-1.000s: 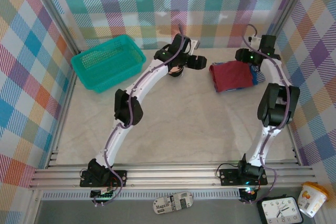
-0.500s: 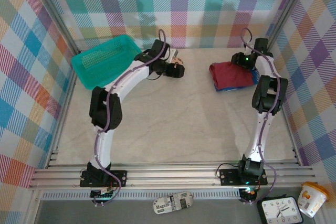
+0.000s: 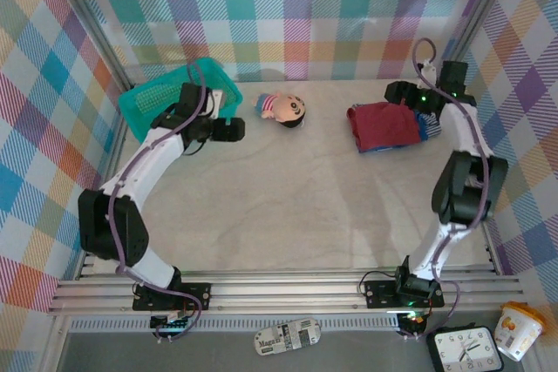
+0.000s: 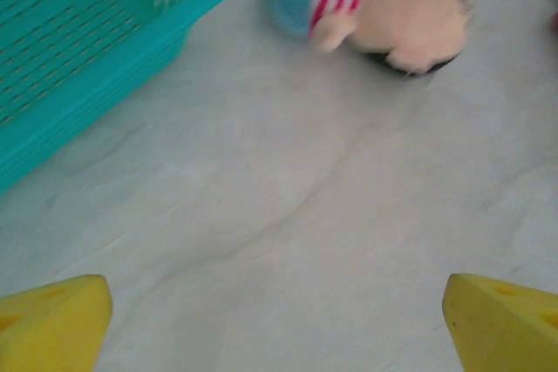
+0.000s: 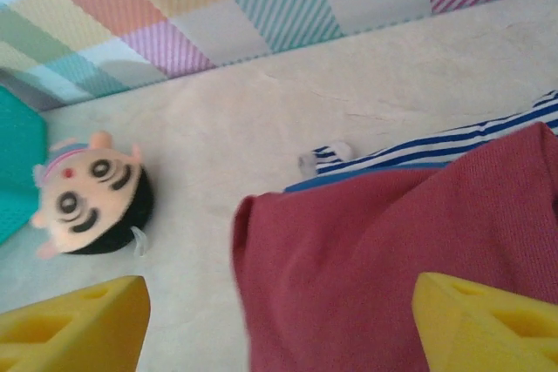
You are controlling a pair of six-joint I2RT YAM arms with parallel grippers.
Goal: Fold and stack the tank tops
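The pale marbled tabletop [image 3: 288, 206] spreads beneath both arms, closed in by checked walls [image 3: 288, 6]; the left tool [image 3: 235, 129] hangs over its far left part and the right tool [image 3: 398, 93] over its far right corner. The teal mesh basket [image 3: 144, 98] is the biggest loose thing, sitting just behind and to the left of the left tool, and in the left wrist view a corner of the basket [image 4: 78, 41] lies ahead and to the left of the fingers. Next in size comes the stack of tank tops, lying flat just below and beside the right tool: the dark red tank top [image 3: 384, 126] is folded on top, and in the right wrist view the dark red tank top [image 5: 418, 224] runs into the gap between the fingers, with a thin edge of the bright blue tank top [image 5: 375, 175] and the navy-and-white striped tank top [image 5: 453, 139] peeping out from under its far side. The small big-headed doll [image 3: 283, 109] lies on the tabletop between the two tools, ahead of the left tool and apart from it, and off to the left of the right tool, clear of the stack. The left tool [image 4: 279, 320] has its yellow pads [image 4: 52, 324] spread wide with bare tabletop between them, holding nothing. The right tool [image 5: 279, 320] has its pads [image 5: 74, 320] wide apart too, unclamped; whether they touch the red cloth I cannot tell
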